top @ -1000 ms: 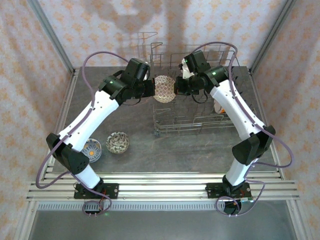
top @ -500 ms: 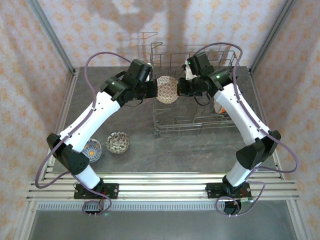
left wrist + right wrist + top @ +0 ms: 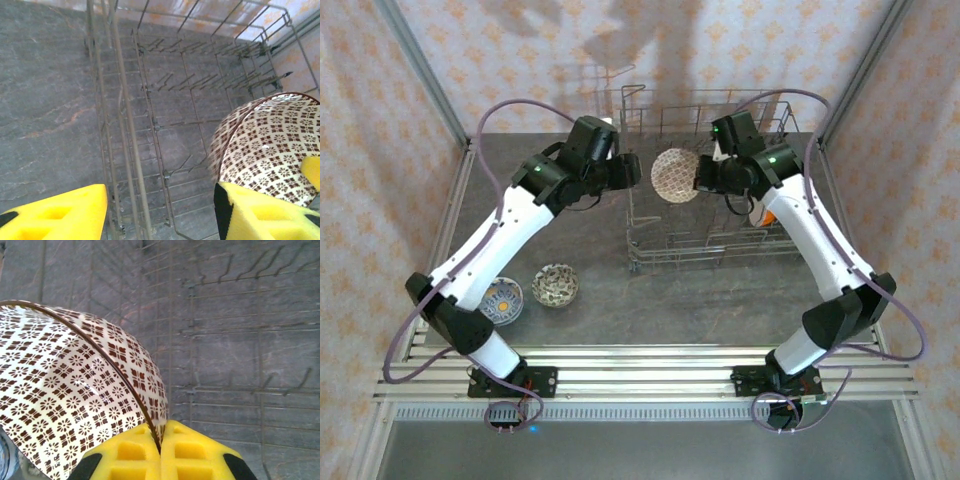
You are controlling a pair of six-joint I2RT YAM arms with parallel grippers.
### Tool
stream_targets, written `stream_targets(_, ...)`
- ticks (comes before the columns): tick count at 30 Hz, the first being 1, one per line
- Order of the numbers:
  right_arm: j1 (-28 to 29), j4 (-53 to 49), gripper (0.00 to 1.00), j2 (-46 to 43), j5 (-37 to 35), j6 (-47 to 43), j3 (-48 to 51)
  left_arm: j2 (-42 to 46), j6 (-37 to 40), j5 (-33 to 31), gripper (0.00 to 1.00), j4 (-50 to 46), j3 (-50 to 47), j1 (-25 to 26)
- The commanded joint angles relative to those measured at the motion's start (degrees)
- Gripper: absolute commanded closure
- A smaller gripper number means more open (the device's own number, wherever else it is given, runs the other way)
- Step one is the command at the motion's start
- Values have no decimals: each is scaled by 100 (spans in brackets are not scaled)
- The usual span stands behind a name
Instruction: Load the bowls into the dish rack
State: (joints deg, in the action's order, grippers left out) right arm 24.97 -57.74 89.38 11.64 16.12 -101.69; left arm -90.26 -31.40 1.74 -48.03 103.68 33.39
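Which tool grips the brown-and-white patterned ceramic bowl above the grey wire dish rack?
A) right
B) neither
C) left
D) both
A: the right tool pinches the rim of the brown-and-white patterned ceramic bowl, and the left tool stands open.

The grey stone-look tabletop [image 3: 690, 300] sits inside pale walls [image 3: 370, 130] printed with orange motifs. Silver rails [image 3: 650, 372] cross its near edge.
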Motion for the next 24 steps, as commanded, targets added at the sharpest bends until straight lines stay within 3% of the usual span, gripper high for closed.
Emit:
stream_targets(1, -224, 272, 100, -450, -744, 230, 135, 477, 38, -334, 41, 148, -360, -78)
stream_targets(11, -305, -608, 100, -470, -3997, 175, 219, 386, 251, 862, 48, 734, -1787, -907)
stream_targets(19, -334, -1684, 100, 59, -5423, 1046, 31, -295, 1145, 1350, 56, 686, -1883, -1044)
stream_targets(24, -332, -2097, 100, 391, -5831, 1574, -16, -524, 1502, 1588, 60, 671, -2030, -1081)
